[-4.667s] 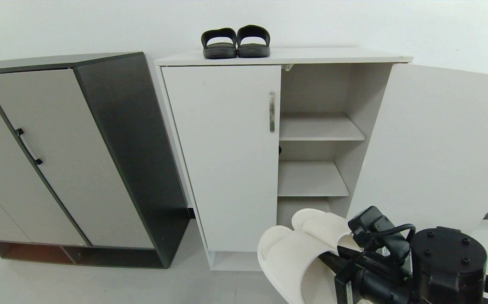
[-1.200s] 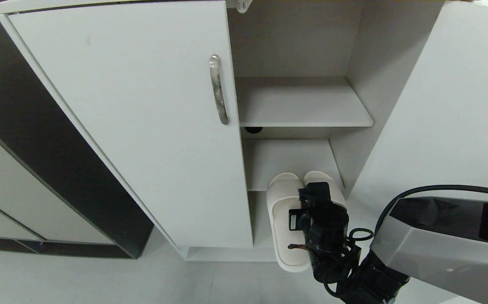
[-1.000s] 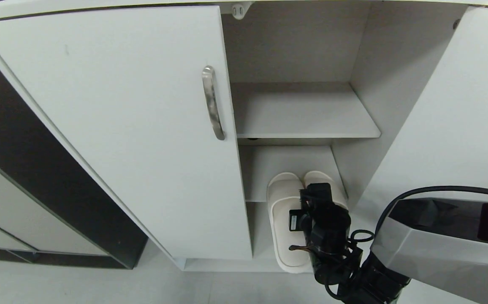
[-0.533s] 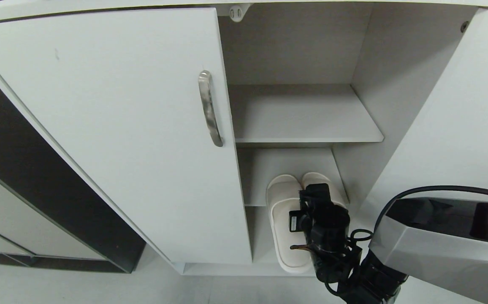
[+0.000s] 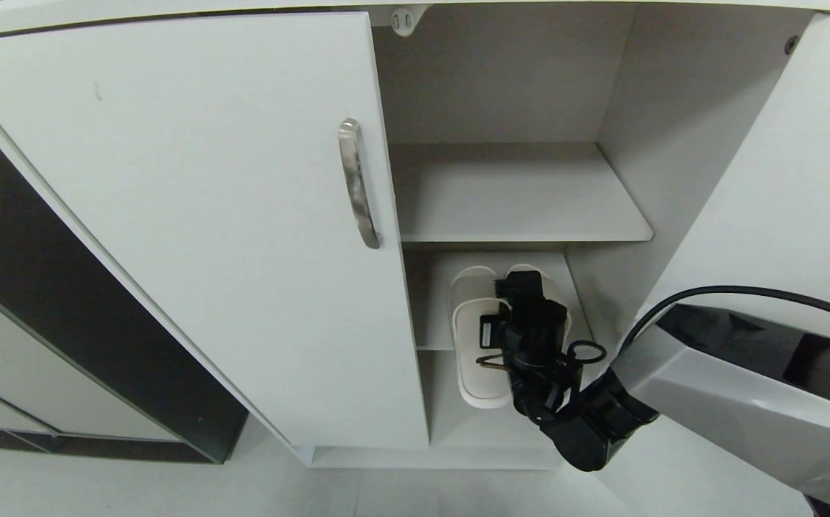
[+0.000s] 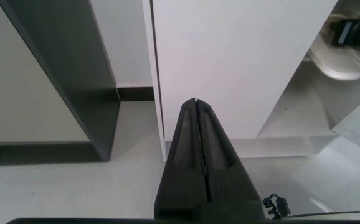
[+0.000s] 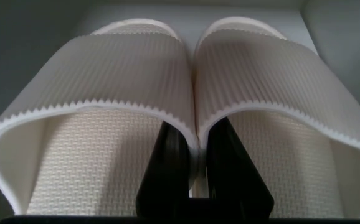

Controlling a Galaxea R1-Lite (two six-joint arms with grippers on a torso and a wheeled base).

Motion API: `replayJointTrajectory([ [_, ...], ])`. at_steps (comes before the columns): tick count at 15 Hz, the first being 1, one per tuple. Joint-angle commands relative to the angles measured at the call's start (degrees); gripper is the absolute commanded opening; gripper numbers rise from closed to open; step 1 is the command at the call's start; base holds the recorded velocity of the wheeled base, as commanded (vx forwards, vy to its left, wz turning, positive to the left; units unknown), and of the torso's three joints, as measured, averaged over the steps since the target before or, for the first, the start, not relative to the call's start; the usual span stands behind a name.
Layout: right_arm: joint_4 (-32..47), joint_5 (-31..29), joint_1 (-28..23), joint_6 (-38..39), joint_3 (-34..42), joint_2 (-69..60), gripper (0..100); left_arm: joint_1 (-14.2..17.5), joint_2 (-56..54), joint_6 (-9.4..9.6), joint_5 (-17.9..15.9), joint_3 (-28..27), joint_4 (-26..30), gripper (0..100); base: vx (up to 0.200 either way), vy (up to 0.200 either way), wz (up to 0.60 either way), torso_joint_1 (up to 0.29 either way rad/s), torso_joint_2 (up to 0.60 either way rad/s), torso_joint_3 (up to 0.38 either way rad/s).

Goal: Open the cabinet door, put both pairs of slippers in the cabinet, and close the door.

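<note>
- White slippers (image 5: 474, 337): one pair, set side by side with inner edges touching. Broad ribbed straps, saw-toothed strap edges and pebbled footbeds are noted in the right wrist view.
- Right gripper (image 7: 195, 140): the slippers are held here. One black finger (image 7: 167, 162) is slid under each strap, and the two touching inner walls are pinched between the jaws. The jaws are nearly together, kept apart only by those walls.
- Position of the pair: inside the cabinet (image 5: 501, 72), toes pointing away from the jaws toward the back wall.
- Lower shelf (image 5: 435, 301): found beneath the jaws. The toes are over it and the heels project past its front edge. Whether the soles rest on it cannot be told.
- Upper shelf (image 5: 515, 194): seen above and beyond the jaws.
- Right-hand door (image 5: 781, 179): swung open, to the outer side of the right jaws.
- Left-hand door (image 5: 171, 179): closed, its metal handle (image 5: 357, 183) upright, to the inner side of the right jaws.
- Left gripper (image 6: 195, 102): jaws pressed fully together, nothing gripped or touched. The closed door is ahead of them and the floor (image 6: 130, 162) below.
- Dark cabinet (image 5: 27, 251): noted beyond the closed door, well apart from both sets of jaws.
</note>
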Motion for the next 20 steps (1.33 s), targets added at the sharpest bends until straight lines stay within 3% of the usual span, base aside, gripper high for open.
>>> replayJointTrajectory([
  [1,2.16,0.03,-0.91,0.00,-5.17,1.37,0,0.01,0.05,0.06,0.01,0.00,-0.01,0,0.000,0.000,0.00,0.000,0.00,0.000],
  [7,4.18,0.12,-3.20,-0.09,-11.76,5.24,0,0.01,0.05,0.06,0.01,0.00,-0.01,0,0.000,0.000,0.00,0.000,0.00,0.000],
  [19,6.38,1.18,-4.34,-0.26,-13.87,6.56,0,0.01,0.14,0.06,0.01,0.00,-0.01,0,0.000,0.000,0.00,0.000,0.00,0.000],
  [20,6.38,1.18,-4.34,-0.26,-13.87,6.56,100,0.01,0.05,0.06,0.01,0.00,-0.01,0,0.000,0.000,0.00,0.000,0.00,0.000],
])
